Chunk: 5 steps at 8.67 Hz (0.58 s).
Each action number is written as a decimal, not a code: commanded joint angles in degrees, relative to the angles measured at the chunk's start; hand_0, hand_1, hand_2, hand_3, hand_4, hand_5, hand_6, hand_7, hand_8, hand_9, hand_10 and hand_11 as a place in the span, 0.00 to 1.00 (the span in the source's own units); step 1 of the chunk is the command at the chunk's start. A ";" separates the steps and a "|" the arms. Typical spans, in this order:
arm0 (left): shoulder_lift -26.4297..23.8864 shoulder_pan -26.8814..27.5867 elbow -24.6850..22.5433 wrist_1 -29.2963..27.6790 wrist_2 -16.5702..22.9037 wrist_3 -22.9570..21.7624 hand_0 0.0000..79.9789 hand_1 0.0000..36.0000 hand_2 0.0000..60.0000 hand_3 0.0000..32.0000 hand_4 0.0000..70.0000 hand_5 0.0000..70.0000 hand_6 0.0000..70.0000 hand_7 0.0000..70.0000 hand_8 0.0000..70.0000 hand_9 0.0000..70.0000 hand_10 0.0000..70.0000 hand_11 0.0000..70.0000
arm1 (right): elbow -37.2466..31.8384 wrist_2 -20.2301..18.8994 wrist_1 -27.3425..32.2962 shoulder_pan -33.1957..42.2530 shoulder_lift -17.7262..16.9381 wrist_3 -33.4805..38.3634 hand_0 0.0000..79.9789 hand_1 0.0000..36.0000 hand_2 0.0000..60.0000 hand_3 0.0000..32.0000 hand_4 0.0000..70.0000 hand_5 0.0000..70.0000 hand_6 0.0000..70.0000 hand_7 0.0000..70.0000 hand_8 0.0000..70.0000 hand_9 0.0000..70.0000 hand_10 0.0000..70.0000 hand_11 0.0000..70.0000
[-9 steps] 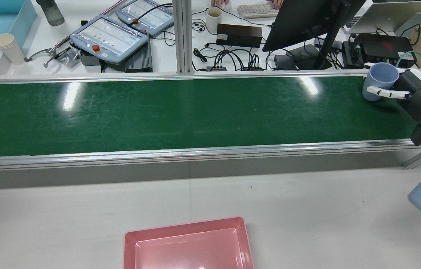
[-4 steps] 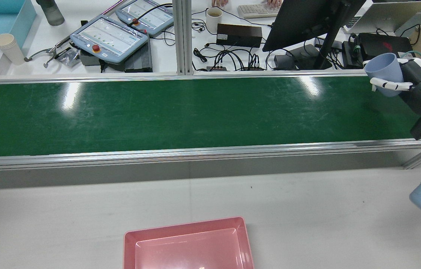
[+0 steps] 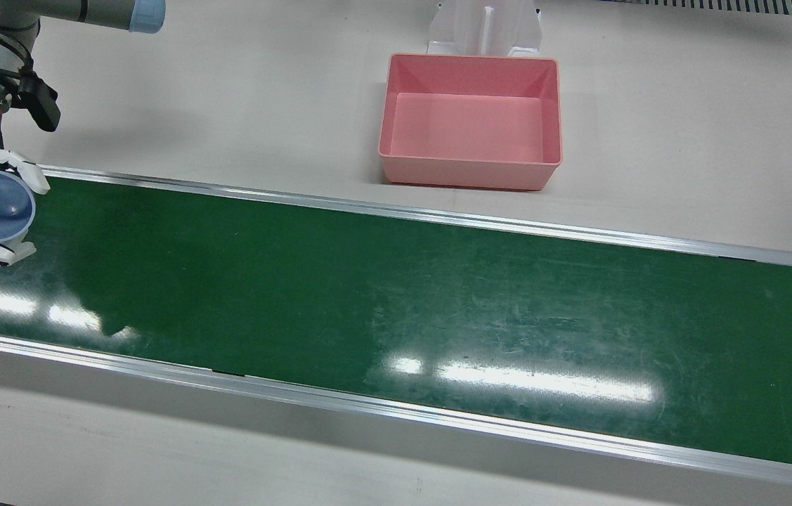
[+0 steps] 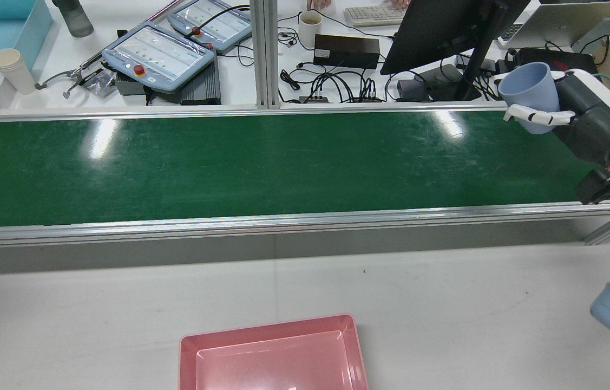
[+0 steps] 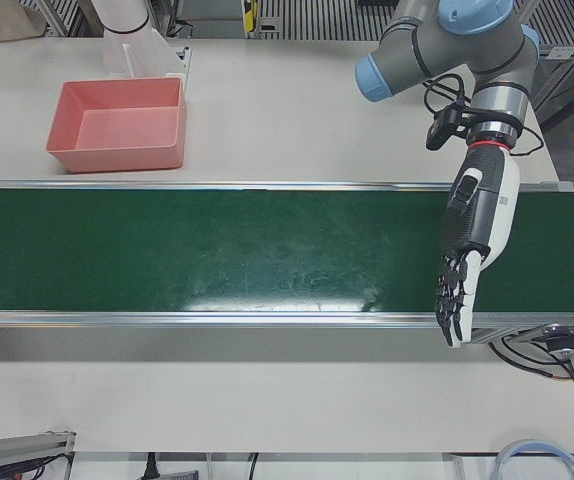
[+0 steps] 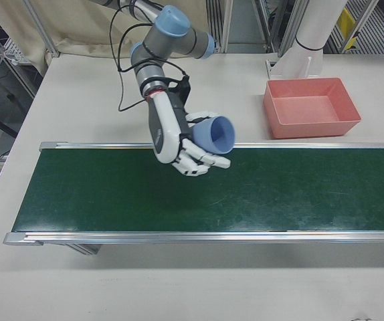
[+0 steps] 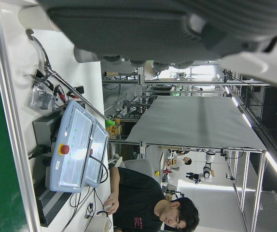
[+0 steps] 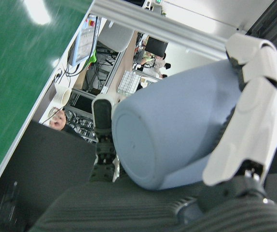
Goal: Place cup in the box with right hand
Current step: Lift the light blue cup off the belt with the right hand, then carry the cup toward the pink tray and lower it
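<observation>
The right hand [image 6: 190,148] has its fingers wrapped around the light blue plastic cup [image 6: 216,135], held clear above the green conveyor belt [image 3: 396,295]. The pick is done; left is the carry to the empty pink plastic box [image 3: 471,119], well apart on the white table [image 3: 684,126], and the release. The left hand [image 5: 467,250] hangs open-fingered.
</observation>
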 commanded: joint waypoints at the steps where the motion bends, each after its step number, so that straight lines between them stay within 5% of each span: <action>1: 0.00 0.00 -0.01 0.00 0.00 0.00 0.00 0.00 0.00 0.00 0.00 0.00 0.00 0.00 0.00 0.00 0.00 0.00 | 14.69 10.00 -3.65 -21.64 0.07 -11.30 0.62 0.90 1.00 0.00 0.22 0.20 0.40 1.00 0.70 1.00 0.44 0.66; 3: 0.00 0.08 0.08 0.00 0.00 0.00 0.00 0.00 0.00 0.00 0.00 0.00 0.00 0.00 0.00 0.00 0.00 0.00 | 18.07 17.23 -3.65 -34.67 3.55 -19.05 0.62 0.89 1.00 0.00 0.20 0.19 0.38 1.00 0.69 1.00 0.42 0.63; 5: 0.00 0.00 0.08 0.09 0.00 0.00 0.00 0.00 0.00 0.00 0.00 0.00 0.00 0.00 0.00 0.00 0.00 0.00 | 17.99 19.87 -3.57 -44.27 9.10 -27.32 0.62 0.88 1.00 0.00 0.22 0.19 0.38 1.00 0.67 1.00 0.40 0.60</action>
